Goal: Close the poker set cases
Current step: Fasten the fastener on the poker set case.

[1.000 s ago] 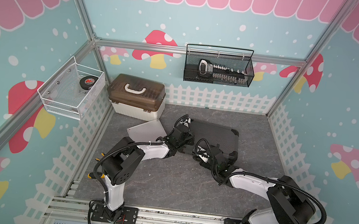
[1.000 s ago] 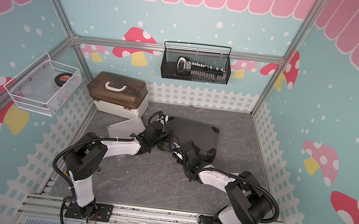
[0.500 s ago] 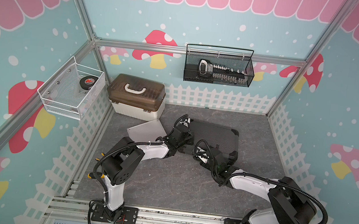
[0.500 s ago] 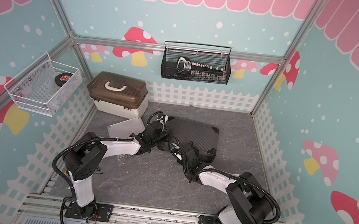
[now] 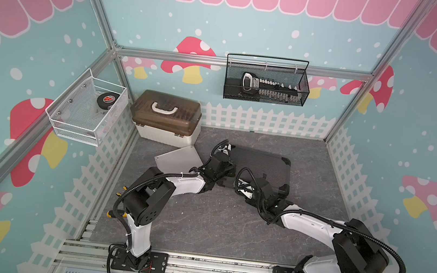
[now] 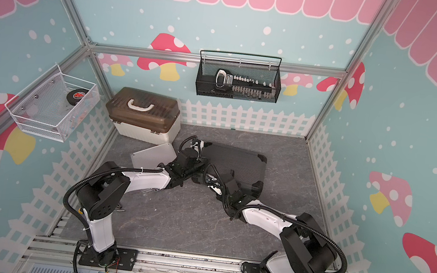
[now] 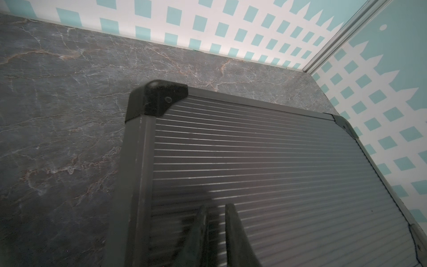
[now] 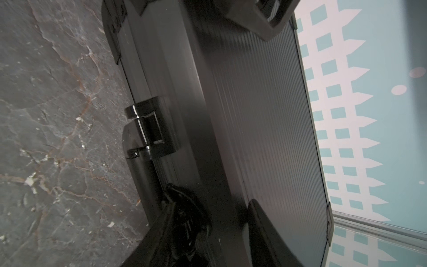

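- Seems nearly finished for the dark-grey case (image 5: 261,166): lid down on the base, no chips showing, no gap to be made out along the front rim in the right wrist view.
- Leaves the latch (image 8: 147,129) on the front wall in doubt. Cannot tell whether snapped home, so probably calls for a last press and fastening.
- Cannot settle the silver case (image 5: 178,157) either: shows only a pale ribbed panel and nothing of the inside. Looks shut, perhaps lying a little tilted, with latches out of sight.
- Places the dark-grey case flat on the tabletop (image 5: 214,227), toward the back and middle. Places the silver case just beside it on the left arm's side, with one corner at or against the white box (image 5: 167,128) behind.
- Shows the left pincer (image 7: 216,208) with fingers pressed almost together and nothing between them. Has the tips down at the ribbed lid, seemingly touching, not far from one black corner (image 7: 157,99). Reads as holding the lid down.
- Shows the right pincer (image 8: 210,194) spread, one finger by the front wall next to the latch, the other over the lid, front rim between them. No firm pinch to be made out.
- As to looks: broad, flat and rigid, with dark-grey panels in fine parallel ribs, plain dark frame rails, black caps with a rivet on each visible corner, and a glossy dark latch. Smaller and pale for the silver one, finely ribbed too.
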